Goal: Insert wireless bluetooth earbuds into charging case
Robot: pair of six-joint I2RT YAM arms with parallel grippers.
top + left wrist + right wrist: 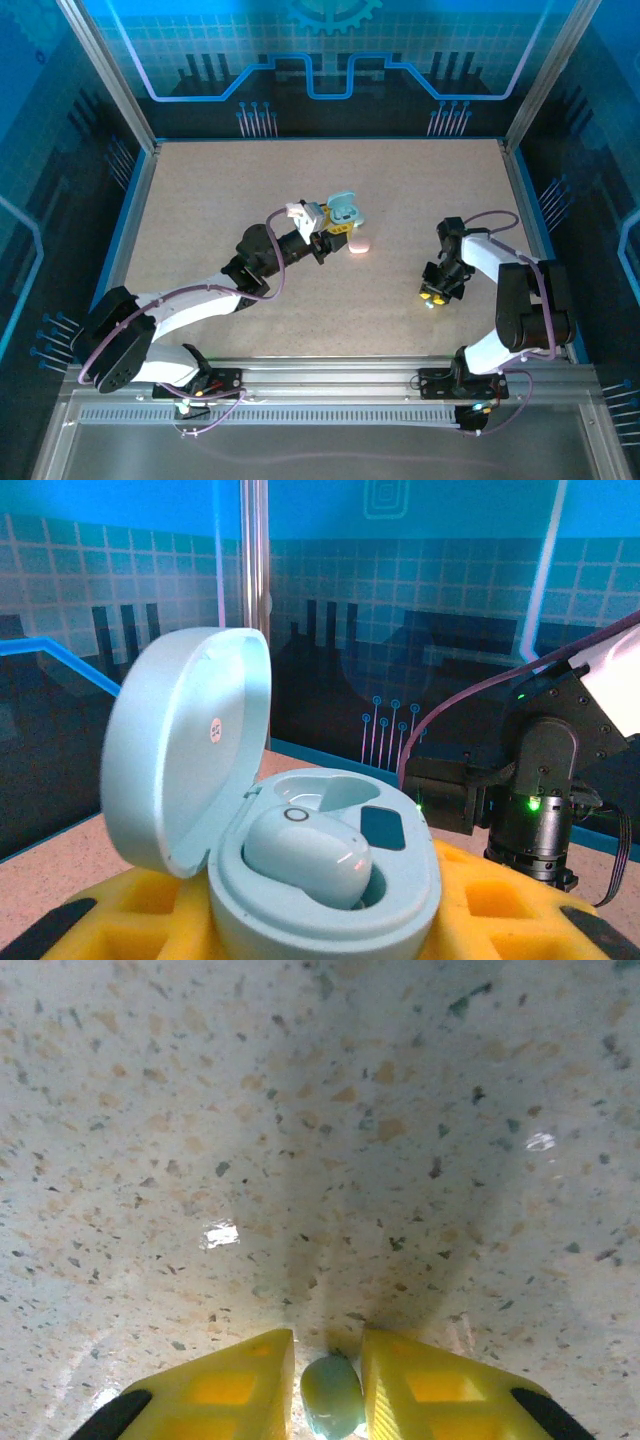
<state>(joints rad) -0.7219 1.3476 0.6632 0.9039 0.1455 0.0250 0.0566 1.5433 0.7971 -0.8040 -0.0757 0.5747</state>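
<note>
The task is judged about half done. A pale blue case [330, 880] is pinched by its base between the left jaws, near the middle of the surface [220, 190], with its lid [180, 750] swung up and open. One earbud [305, 855] is seated in the nearer well, glossy back upward. The farther well [325, 788] looks empty, though its bottom cannot be seen. A second earbud [332, 1398] is pinched between the right jaws, which are pointed down at the surface on the right side, well apart from the case. Whether this earbud touches the surface cannot be told. What is left, by this reading: the second earbud is to be carried across to the case, turned to suit the empty well and pressed home, and the lid perhaps shut. A pink case [360, 245], closed, lies on the surface just beside the left jaws. As for looks, the second earbud is a small, smooth, rounded pebble of pale blue-green, matched in colour to the case. Little of it stands clear of the yellow pads [230, 1385], so its orientation cannot be read. The seated earbud is oval and shiny, and a small ring mark is seen near its upper end.
</note>
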